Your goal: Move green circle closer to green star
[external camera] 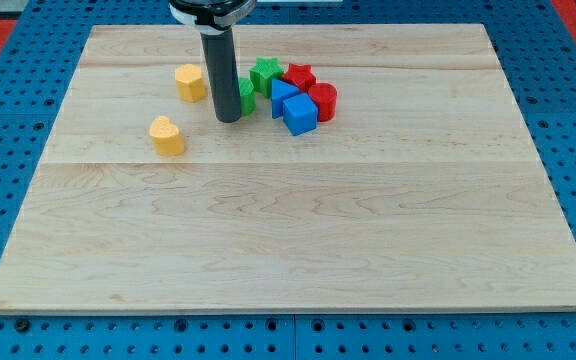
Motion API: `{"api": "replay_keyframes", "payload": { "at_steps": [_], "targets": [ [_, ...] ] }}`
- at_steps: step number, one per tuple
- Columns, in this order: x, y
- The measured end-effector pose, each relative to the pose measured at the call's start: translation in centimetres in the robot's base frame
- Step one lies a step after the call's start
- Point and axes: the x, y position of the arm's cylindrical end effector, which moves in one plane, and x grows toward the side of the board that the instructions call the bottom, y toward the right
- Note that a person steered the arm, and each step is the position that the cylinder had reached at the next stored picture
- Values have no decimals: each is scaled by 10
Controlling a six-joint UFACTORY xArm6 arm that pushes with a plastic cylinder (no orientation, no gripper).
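My tip (228, 118), a bare rod with nothing to close, touches the green circle (247, 96) on its left. The circle sits beside the green star (265, 74); pushing harder could scatter the blue cube (299, 113).

Green circle (247, 96) mostly hidden, touching green star (265, 75) lower-left.

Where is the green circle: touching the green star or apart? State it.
Cannot tell. My tip hides most of the green circle; its visible edge sits just below the green star, contact unclear.
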Motion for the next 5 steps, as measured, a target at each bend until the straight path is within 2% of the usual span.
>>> {"api": "replay_keyframes", "payload": {
  "at_steps": [5],
  "targets": [
    [-8,21]
  ]
}}
